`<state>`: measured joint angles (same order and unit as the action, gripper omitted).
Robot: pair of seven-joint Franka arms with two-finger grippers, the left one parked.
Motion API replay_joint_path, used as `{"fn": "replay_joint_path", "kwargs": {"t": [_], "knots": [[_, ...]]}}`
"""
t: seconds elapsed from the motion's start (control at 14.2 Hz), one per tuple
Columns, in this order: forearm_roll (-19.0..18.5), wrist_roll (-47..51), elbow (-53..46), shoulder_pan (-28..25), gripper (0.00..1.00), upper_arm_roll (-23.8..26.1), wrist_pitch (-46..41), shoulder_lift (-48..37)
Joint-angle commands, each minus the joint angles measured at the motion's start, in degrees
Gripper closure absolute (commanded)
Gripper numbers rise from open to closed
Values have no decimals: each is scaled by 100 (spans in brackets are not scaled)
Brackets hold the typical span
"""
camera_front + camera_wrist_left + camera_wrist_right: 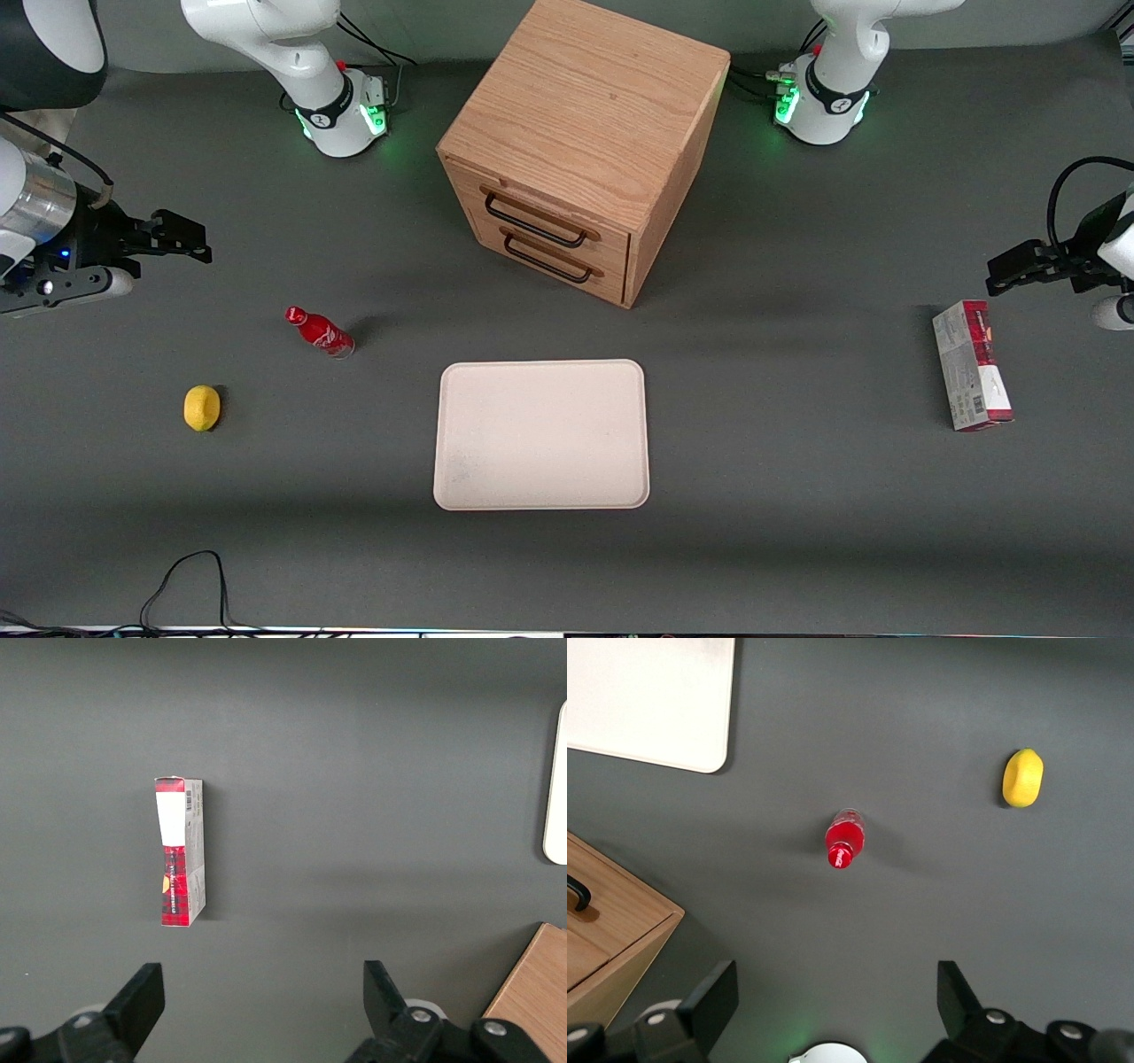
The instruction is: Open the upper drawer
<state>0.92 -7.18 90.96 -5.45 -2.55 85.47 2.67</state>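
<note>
Oak made up the cabinet [580,142] that stood on the dark grey worktop [797,496] in the front view, turned at an angle, with its two drawers facing the camera. Its upper drawer [540,215] was shut flush with the front, its black wire handle [534,221] lying across it, and the lower drawer [554,254] just beneath was shut as well. Nearer the camera than the cabinet lay a pale tray [541,434]. Toward the working arm's end of the worktop stood a small red bottle [320,331], and a lemon [202,408] lay nearer the camera than the bottle. The tool [182,239] hung above the worktop at that same end, well apart from the cabinet, its black fingers apart and holding nothing. Toward the parked arm's end lay a red and white box [972,365]. In the left wrist view the same box [181,852] lay alone on the grey surface, with an edge of the tray [557,788] and a corner of the cabinet [532,992] showing. In the right wrist view the tool's two fingers [713,1001] stood wide apart and empty above the bottle [843,838], with the lemon [1022,778], a corner of the tray [651,695] and a corner of the cabinet [611,939] around it.
</note>
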Motion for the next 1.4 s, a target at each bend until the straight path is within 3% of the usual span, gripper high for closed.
{"fn": "replay_joint_path", "kwargs": {"t": [0.0,0.28,0.7,0.98,1.33], "knots": [[196,68,-306,-44,0,9,-162,215],[277,119,-412,-201,0,36,-311,365],[487,59,-535,-992,0,71,-250,576],[523,7,-833,-1791,0,106,-144,1032],[1594,-785,-1150,-1985,0,342,302,1410]]}}
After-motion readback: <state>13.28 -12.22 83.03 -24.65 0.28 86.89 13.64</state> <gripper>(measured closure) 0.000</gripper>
